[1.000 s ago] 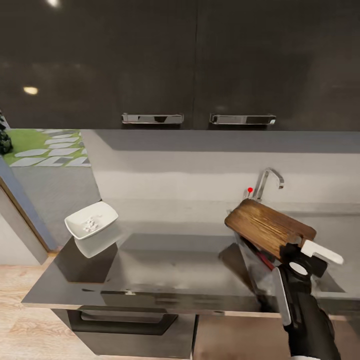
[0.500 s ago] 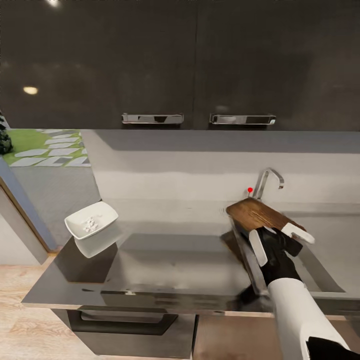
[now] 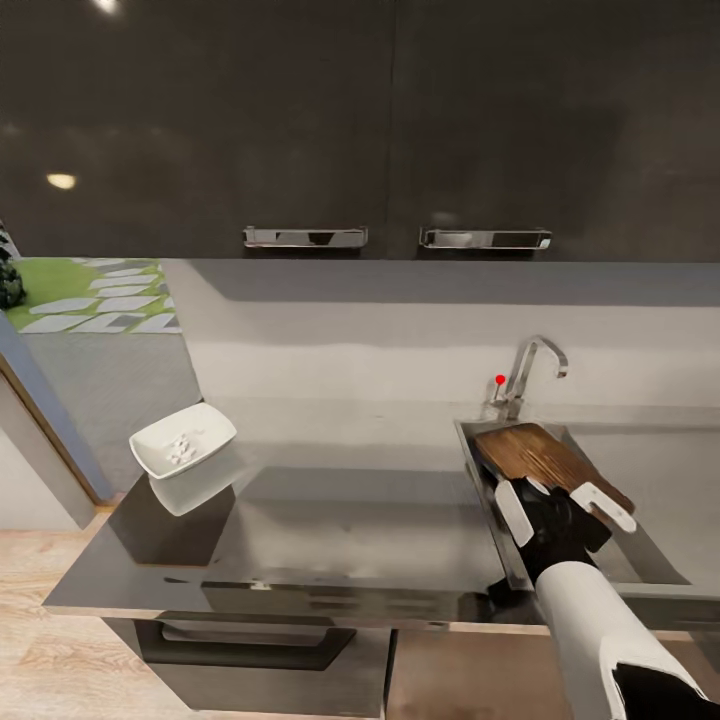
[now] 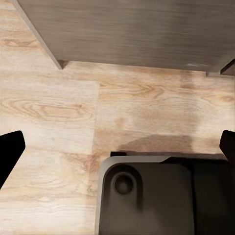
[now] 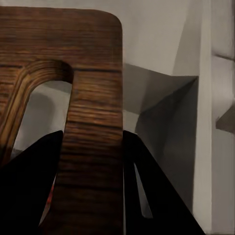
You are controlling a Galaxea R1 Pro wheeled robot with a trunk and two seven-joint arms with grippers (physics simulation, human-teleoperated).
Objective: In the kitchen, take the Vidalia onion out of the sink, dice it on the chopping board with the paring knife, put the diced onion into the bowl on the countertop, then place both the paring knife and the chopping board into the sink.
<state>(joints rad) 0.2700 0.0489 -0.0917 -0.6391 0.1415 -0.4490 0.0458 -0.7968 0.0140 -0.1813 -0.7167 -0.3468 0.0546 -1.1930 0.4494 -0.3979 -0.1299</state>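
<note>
The brown chopping board (image 3: 545,455) slants down inside the grey sink (image 3: 483,470), its far end toward the tap. My right gripper (image 3: 560,505) is shut on the board's slot-handle end, and the dark fingers (image 5: 29,191) sit on either side of the wooden strip (image 5: 93,147). A thin red sliver (image 5: 51,190) peeks from under the board; I cannot tell whether it is the paring knife. The white bowl (image 3: 183,440) with white diced pieces stands at the far left of the countertop (image 3: 340,520). My left gripper (image 4: 117,147) hangs open over the wooden floor.
A chrome tap (image 3: 530,365) with a red-tipped lever (image 3: 500,380) stands behind the sink. Dark wall cabinets with chrome handles (image 3: 305,237) hang above. A drawer with a dark handle (image 3: 250,645) sits under the worktop. The robot's dark base (image 4: 147,196) is below the left gripper.
My right arm has lowered the chopping board from above the sink's rim down into the basin, and the board now lies lower and flatter. The bowl has not moved.
</note>
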